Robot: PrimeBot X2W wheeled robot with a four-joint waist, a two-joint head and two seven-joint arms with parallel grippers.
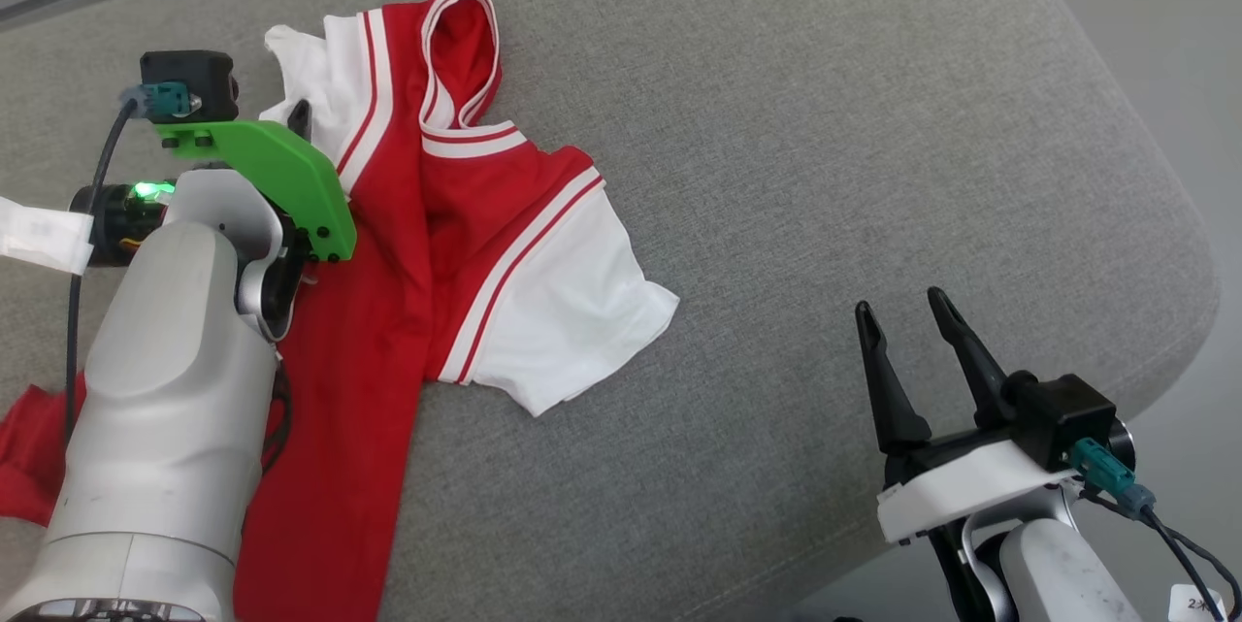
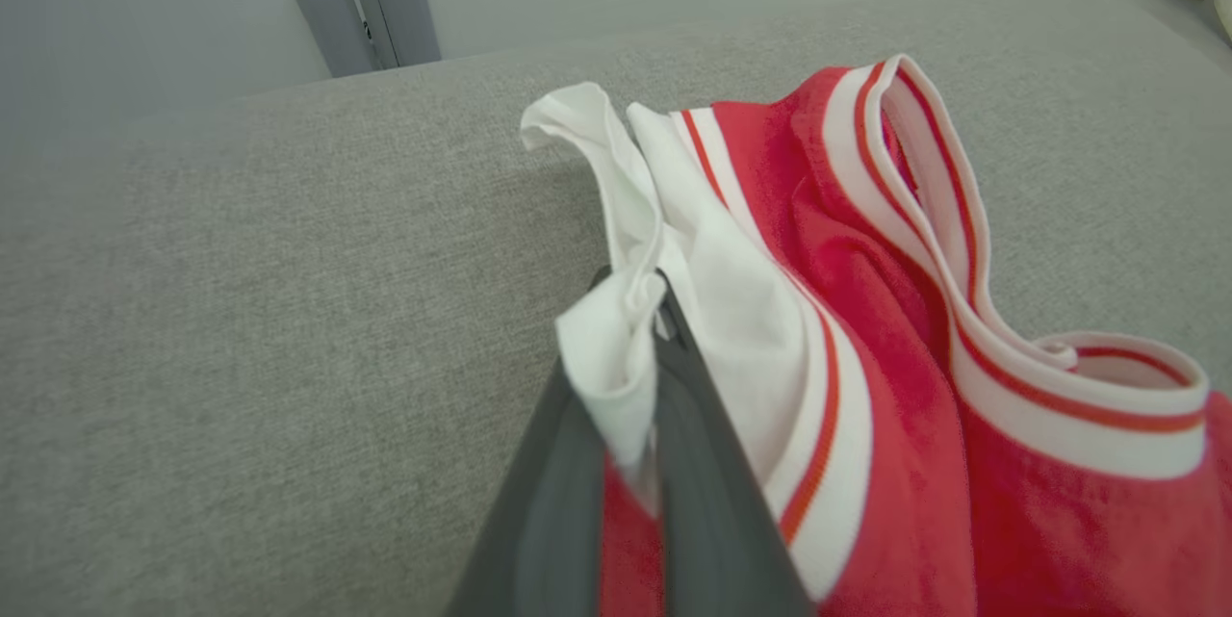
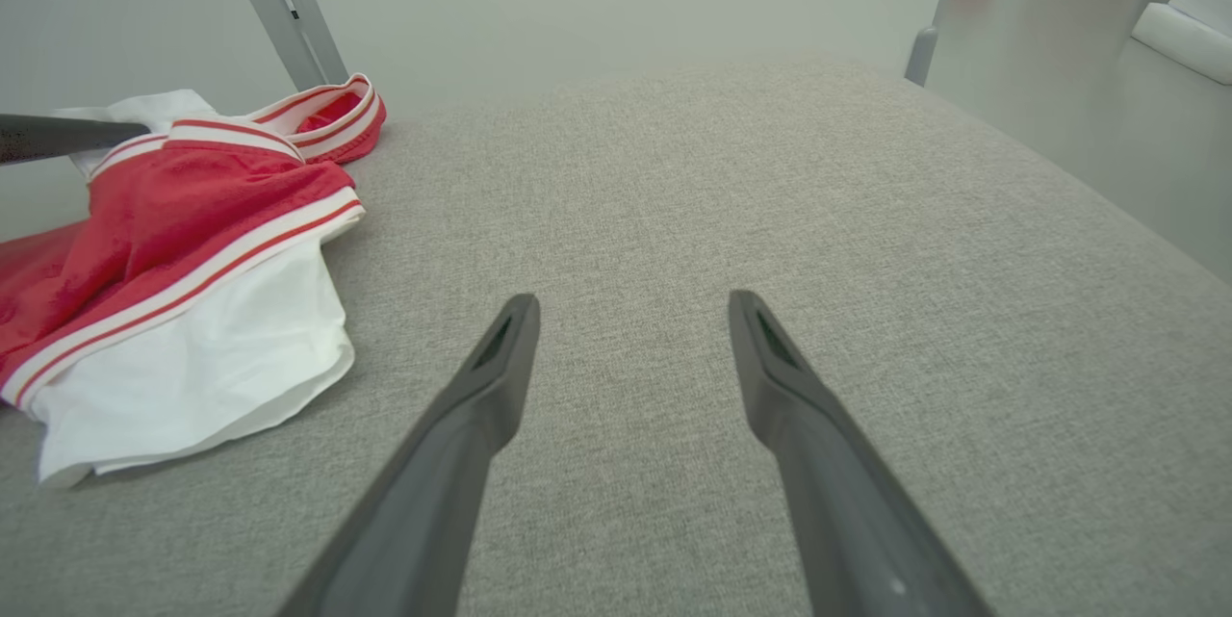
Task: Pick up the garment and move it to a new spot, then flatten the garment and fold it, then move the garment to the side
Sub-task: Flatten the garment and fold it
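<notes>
garment (image 1: pixel 466 244) hem cut off below, left claw (image 2: pixel 633 295) tips cloth-covered

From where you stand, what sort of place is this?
Probably a lab or test room, not a home: a padded grey work surface holding one red-and-white shirt, bare metal frame posts behind it, and a smooth bare floor.

Poss. "2" on white tag (image 1: pixel 1206 603); rest illeg.

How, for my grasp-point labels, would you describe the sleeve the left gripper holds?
On the grey cushion lies a red garment with two white sleeves. The sleeve meant is the farther, left one, bunched between the left gripper's shut fingers; the other sleeve lies spread flat, untouched.
</notes>
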